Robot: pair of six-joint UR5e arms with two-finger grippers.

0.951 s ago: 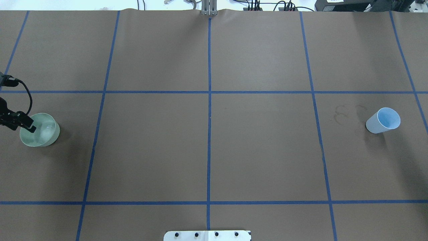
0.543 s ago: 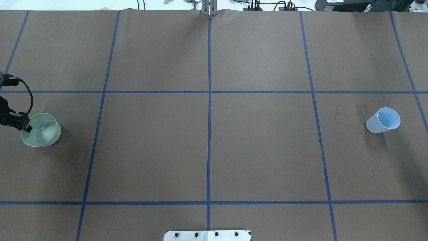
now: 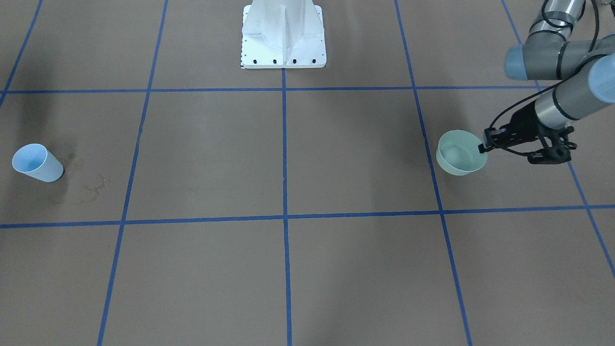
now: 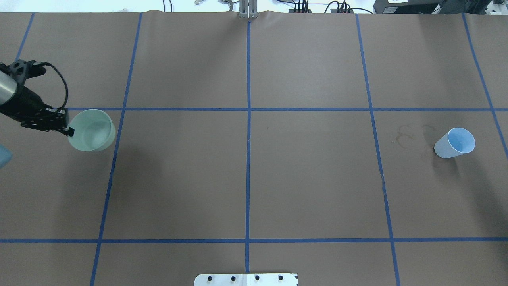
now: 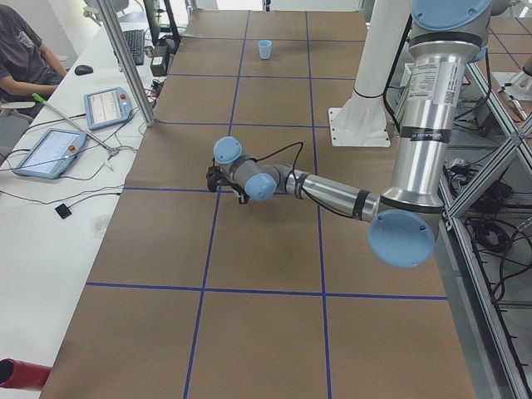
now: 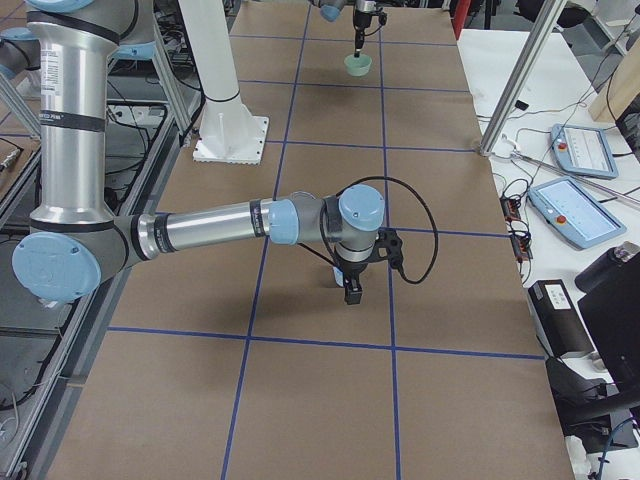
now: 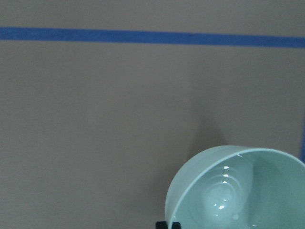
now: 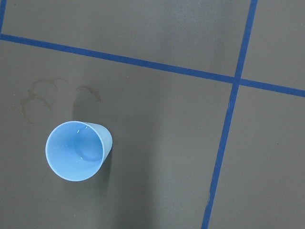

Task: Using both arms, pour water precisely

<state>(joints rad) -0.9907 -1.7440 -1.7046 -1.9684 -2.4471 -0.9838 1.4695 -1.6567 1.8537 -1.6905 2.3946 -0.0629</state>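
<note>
My left gripper [image 4: 66, 129] is shut on the near rim of a pale green bowl [image 4: 92, 130] and holds it over the table's left part. It shows the same way in the front view, gripper [image 3: 483, 147] on bowl [image 3: 460, 154]. The water [image 7: 220, 190] shows as white glints and ripples inside the bowl [image 7: 190, 191] in the left wrist view. A light blue cup [image 4: 455, 143] stands upright at the far right, also in the right wrist view [image 8: 76, 150]. My right gripper [image 6: 352, 291] hangs above that cup; I cannot tell if it is open or shut.
Faint dried ring stains [image 4: 405, 136] mark the brown paper just left of the blue cup. The white bolted pedestal [image 3: 283, 33] stands at the robot's edge. Blue tape lines [image 4: 248, 159] divide the table. Tablets and cables [image 5: 104, 106] lie on the white bench beyond.
My left gripper has carried the green bowl to the right and further from the robot, and the wrist has turned. The blue cup has not moved.
</note>
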